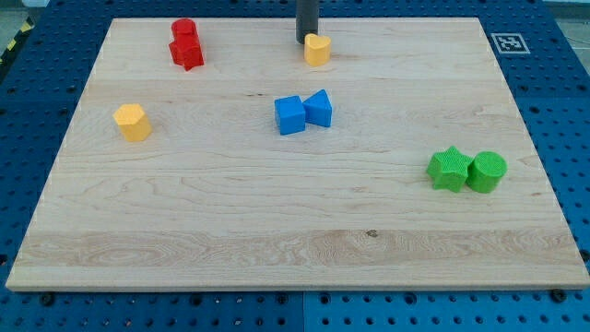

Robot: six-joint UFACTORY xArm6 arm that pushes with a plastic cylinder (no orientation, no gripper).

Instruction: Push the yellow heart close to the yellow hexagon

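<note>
The yellow heart (317,49) lies near the view's top, a little right of centre. My tip (305,40) is just above and left of it, touching or almost touching its upper left side. The yellow hexagon (133,122) lies far off at the view's left, lower than the heart. The rod comes down from the view's top edge.
The wooden board (295,231) sits on a blue pegboard. Two red blocks (185,43) stand together at the top left. A blue cube (289,115) and a blue block (319,108) touch near the centre. A green star (449,170) and green cylinder (486,172) sit at the right.
</note>
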